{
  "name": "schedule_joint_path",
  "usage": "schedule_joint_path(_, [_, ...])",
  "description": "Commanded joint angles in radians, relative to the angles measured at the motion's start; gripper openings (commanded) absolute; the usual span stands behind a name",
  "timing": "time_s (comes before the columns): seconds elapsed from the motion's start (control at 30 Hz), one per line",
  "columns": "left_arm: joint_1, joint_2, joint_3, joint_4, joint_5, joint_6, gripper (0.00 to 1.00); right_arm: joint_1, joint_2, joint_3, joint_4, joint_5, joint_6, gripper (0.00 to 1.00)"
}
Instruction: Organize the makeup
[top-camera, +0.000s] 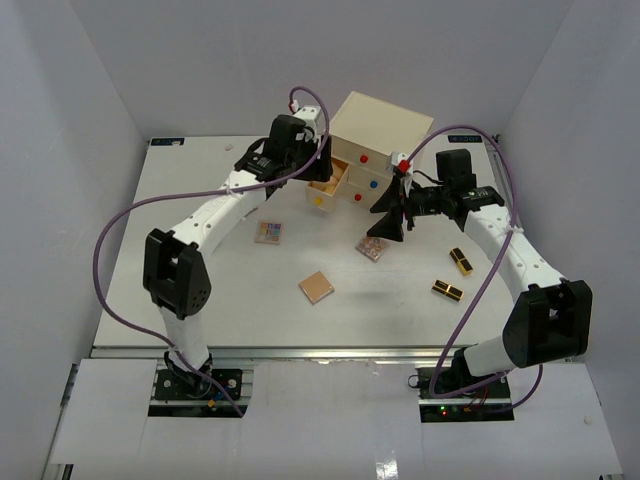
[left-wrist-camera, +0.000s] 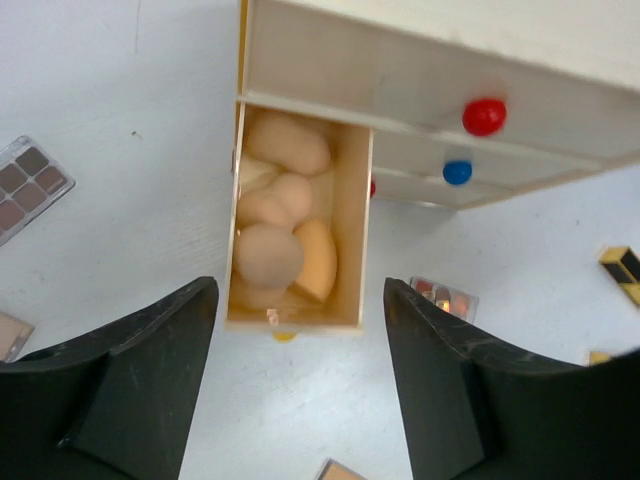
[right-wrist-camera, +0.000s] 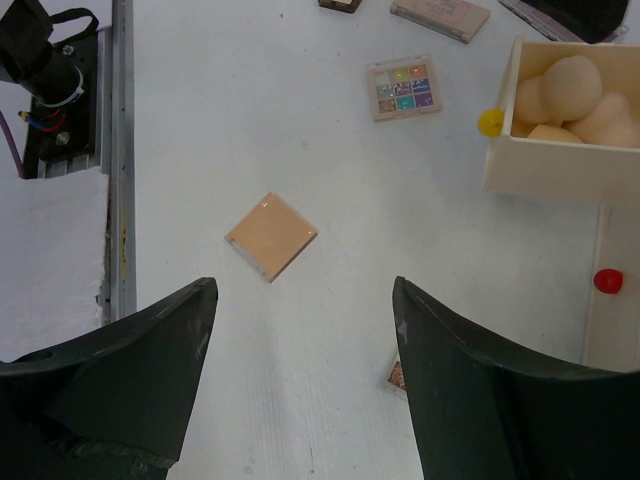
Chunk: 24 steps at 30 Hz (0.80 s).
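**Left gripper open over the sponge drawer**

Left gripper (left-wrist-camera: 300, 300) hangs with its jaws wide and nothing between them, just in front of the pulled-out drawer (left-wrist-camera: 352, 250) of the cream chest (top-camera: 380, 125). Its wrist view looks into that drawer: tan egg-shaped sponges (left-wrist-camera: 270, 255) are piled inside, rounded and matte. A brown-toned palette (left-wrist-camera: 30, 185) lies at that view's left edge.

The right gripper (right-wrist-camera: 302, 295) is open and empty above the table. Its camera shows a square peach compact (right-wrist-camera: 271, 236) lying flat, and beyond it a palette of many coloured pans (right-wrist-camera: 404, 88).

The overhead view shows two black-and-gold lipstick tubes (top-camera: 461, 261) lying beside the right arm, well apart from the chest.
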Motion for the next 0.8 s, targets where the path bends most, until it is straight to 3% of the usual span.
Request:
schedule_joint_path(0.0, [0.011, -0.217, -0.152, 0.139, 0.085, -0.030, 0.81, -0.006, 0.000, -0.002, 0.021, 0.008, -0.015, 0.77])
schedule_joint_path(0.13, [0.022, -0.343, -0.328, 0.222, 0.125, -0.060, 0.82, -0.005, -0.004, 0.008, 0.021, 0.029, -0.015, 0.77])
schedule_joint_path(0.37, [0.053, -0.493, -0.488, 0.264, 0.140, -0.082, 0.86, -0.005, 0.003, 0.045, 0.012, 0.062, -0.015, 0.78])
schedule_joint_path(0.57, [0.091, -0.619, -0.648, 0.305, 0.166, -0.123, 0.86, 0.012, 0.046, 0.217, -0.045, 0.179, 0.012, 0.78])
schedule_joint_path(0.77, [0.161, -0.662, -0.796, 0.376, 0.229, -0.184, 0.73, 0.044, 0.148, 0.442, -0.080, 0.370, 0.068, 0.77])
